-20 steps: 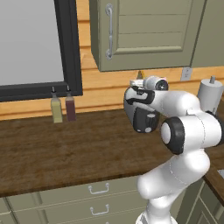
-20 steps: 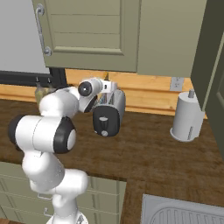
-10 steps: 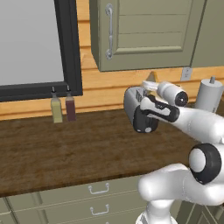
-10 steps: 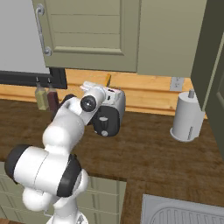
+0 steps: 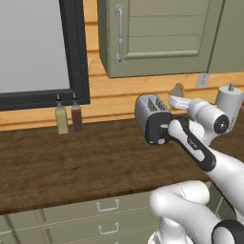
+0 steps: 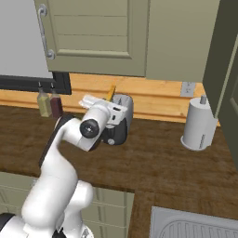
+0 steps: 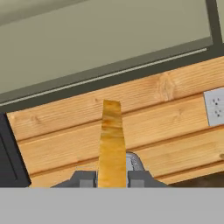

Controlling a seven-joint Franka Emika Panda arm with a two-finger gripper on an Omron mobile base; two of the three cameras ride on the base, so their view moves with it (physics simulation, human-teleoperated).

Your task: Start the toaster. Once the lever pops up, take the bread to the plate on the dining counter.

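My gripper (image 5: 177, 99) is shut on the bread (image 5: 178, 89), a tan slice held upright just in front of the toaster (image 5: 151, 119). From the right, the bread (image 6: 111, 91) sticks up past the white hand (image 6: 100, 102) beside the silver-grey toaster (image 6: 120, 122) with its black end panel. In the hand view the bread (image 7: 112, 144) stands edge-on between my two fingertips (image 7: 83, 178), in front of the wooden wall boards. The plate and the dining counter are out of view.
Two bottles (image 5: 61, 119) (image 5: 76, 116) stand by the dark window frame. A pale upright cylinder (image 6: 198, 124) stands right of the toaster. Green cabinets (image 5: 157, 38) hang low overhead. A wall outlet (image 6: 188, 88) sits behind. A sink (image 6: 195, 228) lies at the lower right.
The arm has unfolded, its elbow swinging down and out. The hand has drifted back from over the toaster with the bread still in it. The toaster has stayed put.
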